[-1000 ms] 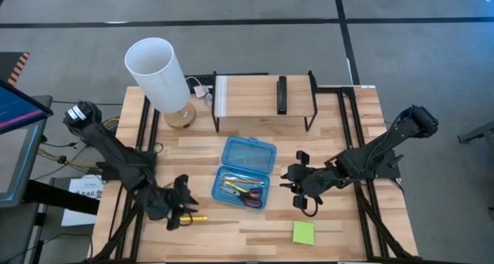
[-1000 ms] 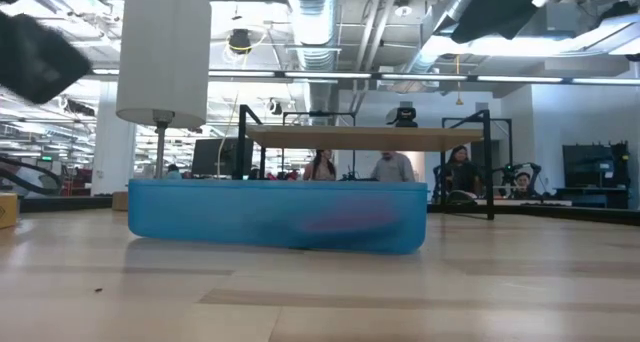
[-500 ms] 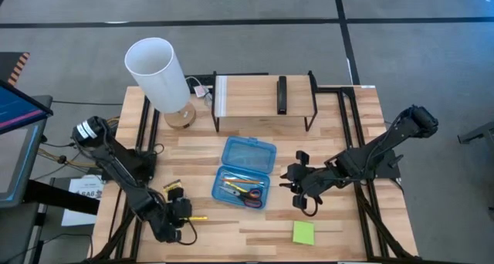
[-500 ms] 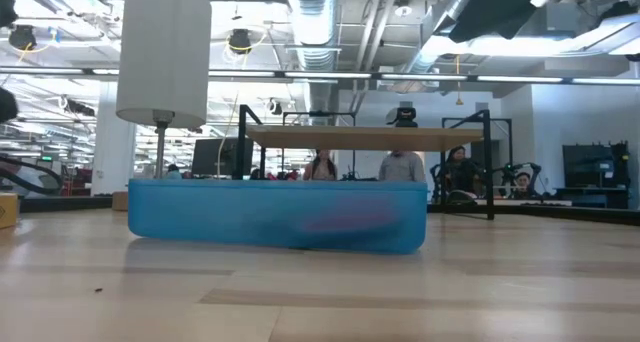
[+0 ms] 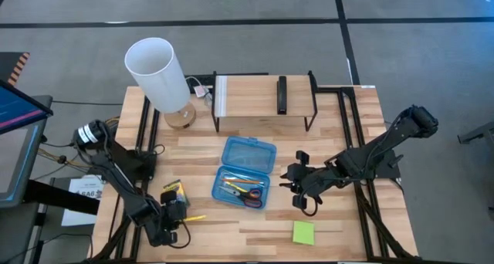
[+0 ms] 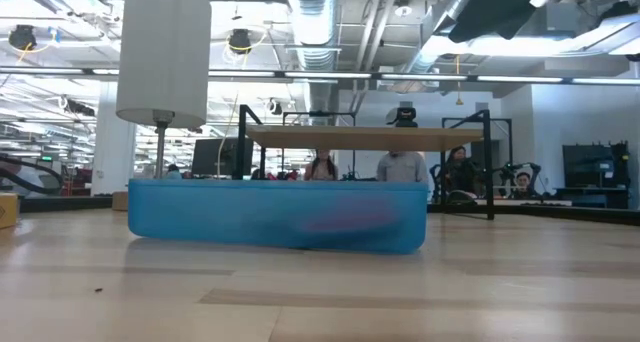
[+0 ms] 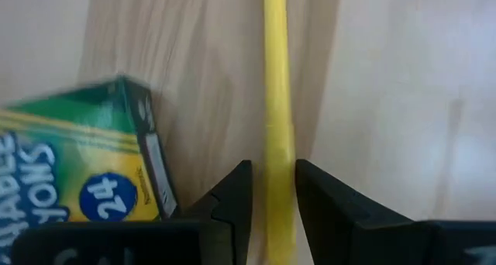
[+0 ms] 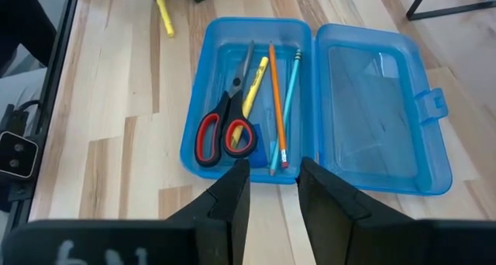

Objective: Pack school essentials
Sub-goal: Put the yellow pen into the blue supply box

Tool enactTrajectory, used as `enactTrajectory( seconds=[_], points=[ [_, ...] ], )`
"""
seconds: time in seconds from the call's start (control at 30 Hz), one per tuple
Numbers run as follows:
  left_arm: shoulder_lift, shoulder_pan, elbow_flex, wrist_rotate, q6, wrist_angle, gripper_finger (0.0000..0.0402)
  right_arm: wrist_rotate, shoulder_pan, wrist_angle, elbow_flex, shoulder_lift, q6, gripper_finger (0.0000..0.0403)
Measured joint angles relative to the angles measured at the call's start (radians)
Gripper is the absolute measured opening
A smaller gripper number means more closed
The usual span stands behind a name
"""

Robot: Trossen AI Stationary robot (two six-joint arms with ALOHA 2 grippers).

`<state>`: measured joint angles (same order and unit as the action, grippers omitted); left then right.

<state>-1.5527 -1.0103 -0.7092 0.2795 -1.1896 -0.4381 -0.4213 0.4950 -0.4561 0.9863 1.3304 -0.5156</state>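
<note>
My left gripper is low at the table's near left, part open around a yellow pencil. The yellow-green crayon box lies flat just beside it. The open blue case holds red-handled scissors and an orange pencil, a yellow one and a light blue one. The lime sticky-note pad lies flat near the front edge. My right gripper hovers right of the case, slightly open and holding nothing. My left gripper has the yellow pencil's shaft between its two fingers, which come from above, slanting toward the table's right. The fingers run along the pencil, not across it. The pencil lies flat on the table and reaches out ahead of the fingertips.
A tall white lamp stands at the far left. A black wire rack with a wooden top stands behind the case. In the low view the case wall fills the middle. Bare wood lies between the case and the sticky pad.
My left gripper has moved toward the near edge and a little to the left, coming off the spot over the crayon box, which now shows in the high view. The pencil, the case and my right arm have stayed where they were.
</note>
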Motion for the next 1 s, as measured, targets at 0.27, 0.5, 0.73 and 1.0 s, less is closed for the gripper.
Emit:
enactTrajectory(
  seconds=[0.27,0.5,0.73,1.0],
  points=[
    [-0.045,0.000,0.005,-0.008,-0.024,0.001,0.0084,0.000,0.000,0.000,0.000,0.000,0.000,0.0129],
    [-0.045,0.000,0.005,-0.023,-0.034,-0.009,0.0027,0.000,0.000,0.000,0.000,0.000,0.000,0.0129],
    [-0.040,0.002,-0.026,-0.010,-0.001,-0.042,0.0006,0.000,0.000,0.000,0.000,0.000,0.000,0.0129],
    [0.022,0.060,-0.150,0.125,0.213,-0.221,0.0002,0.000,-0.001,-0.002,0.001,0.000,0.003,0.0129]
  ],
)
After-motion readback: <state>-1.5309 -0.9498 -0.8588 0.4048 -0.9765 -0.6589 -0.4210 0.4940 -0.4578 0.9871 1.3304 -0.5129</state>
